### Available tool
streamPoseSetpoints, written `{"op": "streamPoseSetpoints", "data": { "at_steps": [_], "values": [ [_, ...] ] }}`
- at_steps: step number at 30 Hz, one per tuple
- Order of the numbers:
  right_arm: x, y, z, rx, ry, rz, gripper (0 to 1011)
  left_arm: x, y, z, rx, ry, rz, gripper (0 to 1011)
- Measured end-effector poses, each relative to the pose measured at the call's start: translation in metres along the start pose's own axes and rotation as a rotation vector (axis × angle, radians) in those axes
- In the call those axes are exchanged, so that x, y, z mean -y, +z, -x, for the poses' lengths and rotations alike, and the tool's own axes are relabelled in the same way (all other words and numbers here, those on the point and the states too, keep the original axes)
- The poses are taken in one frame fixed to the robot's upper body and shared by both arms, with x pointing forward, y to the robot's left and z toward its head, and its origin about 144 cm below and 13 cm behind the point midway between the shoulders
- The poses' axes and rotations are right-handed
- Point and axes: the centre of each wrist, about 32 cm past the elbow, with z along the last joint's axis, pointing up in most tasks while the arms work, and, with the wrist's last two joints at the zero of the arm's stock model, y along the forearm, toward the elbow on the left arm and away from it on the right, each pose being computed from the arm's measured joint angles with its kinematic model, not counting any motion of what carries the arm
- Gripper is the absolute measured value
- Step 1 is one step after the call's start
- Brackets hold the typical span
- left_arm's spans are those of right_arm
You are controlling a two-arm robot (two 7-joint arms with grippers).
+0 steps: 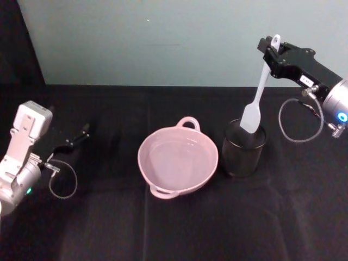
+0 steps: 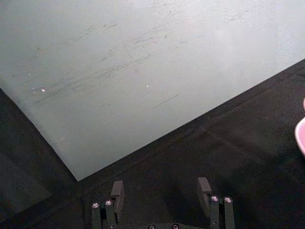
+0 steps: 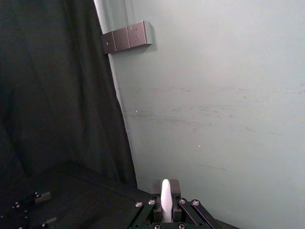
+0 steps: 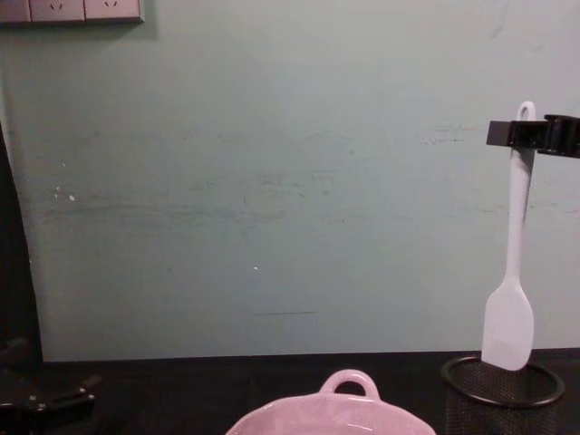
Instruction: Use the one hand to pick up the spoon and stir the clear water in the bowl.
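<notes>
- Right gripper (image 1: pixel 270 50), a black boxy two-finger unit on a thick silver arm with a blue ring light: raised at the right, above the cup, its fingers clamped on the spoon's handle just below the tip.
- Long slim white plastic spoon (image 1: pixel 260 89) with a flat paddle blade: hangs nearly upright from the grip, off the table. In the chest view the blade's lower edge sits at the level of the cup's rim.
- Black wire-mesh cup (image 1: pixel 243 157): stands just right of the bowl.
- Pale pink glossy ceramic bowl (image 1: pixel 143 155) with loop handles: at the centre of the black-draped table (image 1: pixel 109 228), holding clear water (image 1: pixel 176 160) seen as faint glints.
- Left gripper (image 1: pixel 84 130): parked low at the far left, fingers spread apart and holding nothing.
</notes>
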Motion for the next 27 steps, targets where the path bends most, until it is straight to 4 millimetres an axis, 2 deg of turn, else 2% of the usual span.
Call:
{"op": "streamPoseSetpoints", "data": {
  "at_steps": [8,14,21,27],
  "values": [
    [0.001,0.0,0.0,0.001,0.0,-0.001,111,0.0,0.0,0.0,0.0,0.0,0.0,1011],
    [0.0,0.004,0.01,0.019,0.03,-0.025,111,0.0,0.0,0.0,0.0,0.0,0.0,1011],
    [-0.027,0.004,0.032,0.044,0.142,-0.02,111,0.0,0.0,0.0,0.0,0.0,0.0,1011],
    [-0.053,-0.01,0.05,0.046,0.239,0.02,111,0.0,0.0,0.0,0.0,0.0,0.0,1011]
  ]
}}
